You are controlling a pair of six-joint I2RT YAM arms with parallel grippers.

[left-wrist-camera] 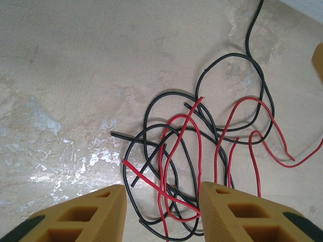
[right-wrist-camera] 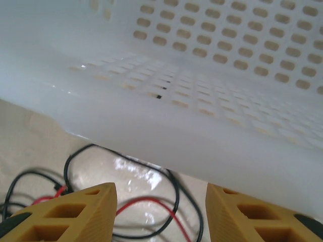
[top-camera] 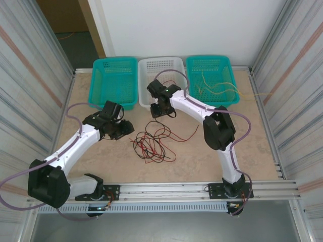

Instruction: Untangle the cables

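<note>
The tangle of red and black cables (top-camera: pixel 153 143) lies on the table (top-camera: pixel 212 156) in front of the white basket (top-camera: pixel 143 80). It sits a little out from the basket's near wall, toward the arms' bases. Its loops cross over one another, and one red strand trails out to the right of the heap. In the left wrist view the same cables (left-wrist-camera: pixel 194 138) appear as overlapping black rings threaded by red lines. The left gripper (top-camera: pixel 122 129) is to the front left of the white basket, just beside the tangle's left edge. Seen from its own wrist, this gripper (left-wrist-camera: pixel 161 188) has its yellow fingers (left-wrist-camera: pixel 91 217) spread. Several loops lie on the table in the gap between them, and nothing seems to be pinched, as far as the low angle allows a judgement. The right gripper (top-camera: pixel 161 111) hangs right at the white basket's near wall, over the far end of the tangle. Its wrist view shows the gripper (right-wrist-camera: pixel 160 187) with its fingers apart and empty, the perforated basket wall (right-wrist-camera: pixel 212 101) close ahead, and black and red strands (right-wrist-camera: pixel 176 199) on the table below. Pale yellow cables (top-camera: pixel 217 86) lie in the teal basket (top-camera: pixel 232 75) just to the right of the white basket. A second teal basket (top-camera: pixel 98 85) stands just to its left.
</note>
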